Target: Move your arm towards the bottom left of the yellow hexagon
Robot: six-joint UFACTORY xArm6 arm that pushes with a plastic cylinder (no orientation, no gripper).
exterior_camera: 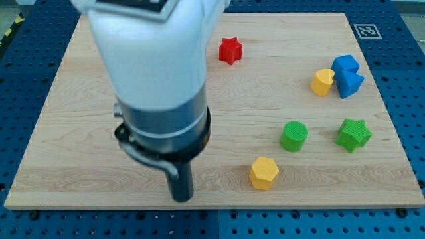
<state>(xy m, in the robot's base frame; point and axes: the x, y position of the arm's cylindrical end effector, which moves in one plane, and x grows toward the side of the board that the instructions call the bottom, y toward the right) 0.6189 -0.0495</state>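
1. The yellow hexagon [264, 172] lies near the desk's [80, 159] bottom edge, right of centre.
2. A green cylinder [293, 136] sits just up-right of it; a green star [353, 135] lies nearer the right edge.
3. Near the top-right corner: a yellow block [322, 82] touching two blue blocks [346, 75]. A red star [230, 50] lies by the top edge.
4. My tip [182, 198] stands upright at the bottom edge, left of the hexagon, with bare desk between.
5. There are no fingers, only a rod holding nothing.

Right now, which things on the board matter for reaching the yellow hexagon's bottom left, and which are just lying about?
In play:
- yellow hexagon, view's bottom
- my tip, to its left, not touching

Lying about:
- red star
- green cylinder
- green star
- yellow block, shape unclear
- two blue blocks beside it
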